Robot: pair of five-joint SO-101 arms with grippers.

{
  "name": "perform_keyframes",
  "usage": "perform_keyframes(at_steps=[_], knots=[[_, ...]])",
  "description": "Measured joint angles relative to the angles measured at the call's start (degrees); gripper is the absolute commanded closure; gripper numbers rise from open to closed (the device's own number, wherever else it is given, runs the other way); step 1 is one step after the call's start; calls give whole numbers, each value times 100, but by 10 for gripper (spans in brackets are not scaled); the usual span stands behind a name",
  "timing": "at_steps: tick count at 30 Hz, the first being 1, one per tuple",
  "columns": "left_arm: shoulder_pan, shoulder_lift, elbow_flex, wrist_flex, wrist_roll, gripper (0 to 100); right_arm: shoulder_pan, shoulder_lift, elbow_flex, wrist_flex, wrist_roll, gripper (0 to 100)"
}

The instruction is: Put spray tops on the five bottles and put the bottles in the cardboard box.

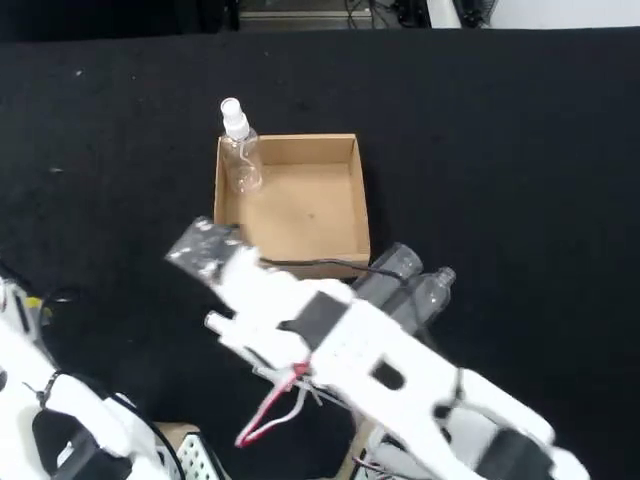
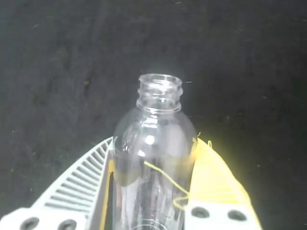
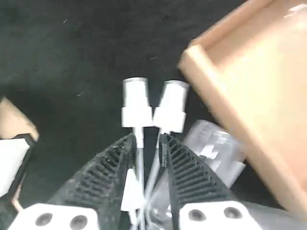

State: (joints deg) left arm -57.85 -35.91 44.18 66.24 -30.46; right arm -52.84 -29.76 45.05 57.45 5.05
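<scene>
While the left gripper [image 2: 154,142] was moving low at the near left of the table [image 1: 520,130], a clear bottle [image 2: 157,124] with no top on was pinched between its white finger [image 2: 79,184] and its yellow one [image 2: 216,179], open neck pointed away over the black cloth. Over on the other side, the right gripper [image 3: 146,139] was stretched out just off the near left corner of the cardboard box [image 1: 300,215], and its black jaws were squeezed in on the thin tubes of two spray tops [image 3: 135,109], which were held side by side with the white heads sticking out past the tips. One capped bottle [image 1: 240,150] could be seen at the far left corner of the box, body seemingly inside and spray head poking past the rim. Two more bottles [image 1: 418,278] were lying on the cloth right by the box's near right corner, partly covered by the right arm [image 1: 380,365], with a bare neck showing on one.
</scene>
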Motion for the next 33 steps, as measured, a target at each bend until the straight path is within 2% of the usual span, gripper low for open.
perform_keyframes(at_steps=[6,15,23,28,33], knots=[[-633,0,0,-185,18,971,-484,1125,-527,-615,-53,927],[-782,0,0,-202,0,971,-519,2699,-993,-756,-62,927],[-747,0,0,-202,-35,971,-369,3235,-1275,-765,-53,915],[-747,0,0,-202,-35,971,-316,3235,-1433,-677,88,762],[-721,0,0,-202,-35,971,-387,3218,-1565,-396,123,799]])
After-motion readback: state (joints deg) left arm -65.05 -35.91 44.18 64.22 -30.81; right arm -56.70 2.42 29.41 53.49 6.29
